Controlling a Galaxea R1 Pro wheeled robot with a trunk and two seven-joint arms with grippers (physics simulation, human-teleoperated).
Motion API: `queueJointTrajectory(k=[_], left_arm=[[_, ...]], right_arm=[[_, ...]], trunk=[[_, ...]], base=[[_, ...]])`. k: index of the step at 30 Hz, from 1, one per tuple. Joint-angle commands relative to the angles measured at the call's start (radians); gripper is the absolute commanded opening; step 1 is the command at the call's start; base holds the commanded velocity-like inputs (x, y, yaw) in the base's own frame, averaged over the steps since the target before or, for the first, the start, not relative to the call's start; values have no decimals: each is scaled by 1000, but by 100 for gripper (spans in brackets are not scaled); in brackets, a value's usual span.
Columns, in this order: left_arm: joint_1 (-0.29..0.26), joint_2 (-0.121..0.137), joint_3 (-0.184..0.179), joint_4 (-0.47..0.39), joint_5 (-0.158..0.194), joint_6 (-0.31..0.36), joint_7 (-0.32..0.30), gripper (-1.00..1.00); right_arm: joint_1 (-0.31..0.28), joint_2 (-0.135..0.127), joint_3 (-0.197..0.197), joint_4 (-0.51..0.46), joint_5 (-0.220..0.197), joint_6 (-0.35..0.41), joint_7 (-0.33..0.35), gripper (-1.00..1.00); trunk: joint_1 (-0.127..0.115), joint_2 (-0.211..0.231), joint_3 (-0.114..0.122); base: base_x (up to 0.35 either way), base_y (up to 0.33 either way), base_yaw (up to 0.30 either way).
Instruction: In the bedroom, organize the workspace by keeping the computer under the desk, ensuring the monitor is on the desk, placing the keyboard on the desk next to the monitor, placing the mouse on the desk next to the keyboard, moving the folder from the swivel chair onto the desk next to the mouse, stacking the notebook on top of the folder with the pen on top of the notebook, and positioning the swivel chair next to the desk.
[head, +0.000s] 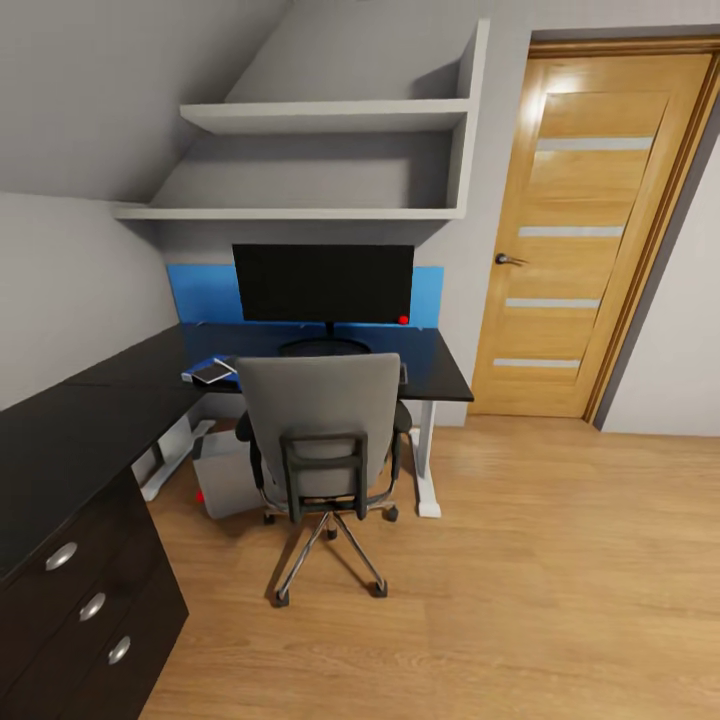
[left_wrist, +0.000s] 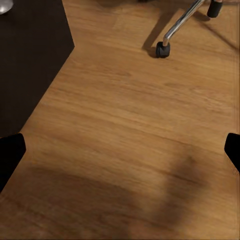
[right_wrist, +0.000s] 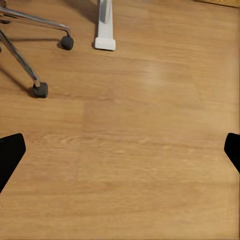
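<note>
My swivel chair stood pushed up against the black desk, its back toward me. The monitor sat on the desk, and a notebook-like item lay at the desk's near edge beside the chair. The grey computer rested under the desk. My left gripper and right gripper both hung spread wide apart over the wood floor, holding nothing.

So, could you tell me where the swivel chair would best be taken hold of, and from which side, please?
Probably by the dark frame bar on the backrest of the swivel chair. The backrest faces the camera and stands upright, so a tool can come straight in from the robot's side. The seat is tucked toward the desk, and the wheeled base sits low, both harder to grip.
</note>
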Motion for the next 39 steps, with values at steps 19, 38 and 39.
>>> queueJointTrajectory(k=[19, 38, 39], left_arm=[[45, 3, 7, 0, -1, -146, -6, 100], [48, 8, 7, 0, -1, -146, -1, 100], [48, 8, 7, 0, -1, -146, -1, 100]], right_arm=[[78, -26, 8, -1, -36, -106, -7, 100], [97, -39, -3, -12, -68, -106, -9, 100], [97, -39, -6, -12, -68, -106, -9, 100]], trunk=[[-73, 133, 59], [-146, 266, 113], [-150, 273, 115]], base=[[0, 0, 0], [0, 0, 0], [0, 0, 0]])
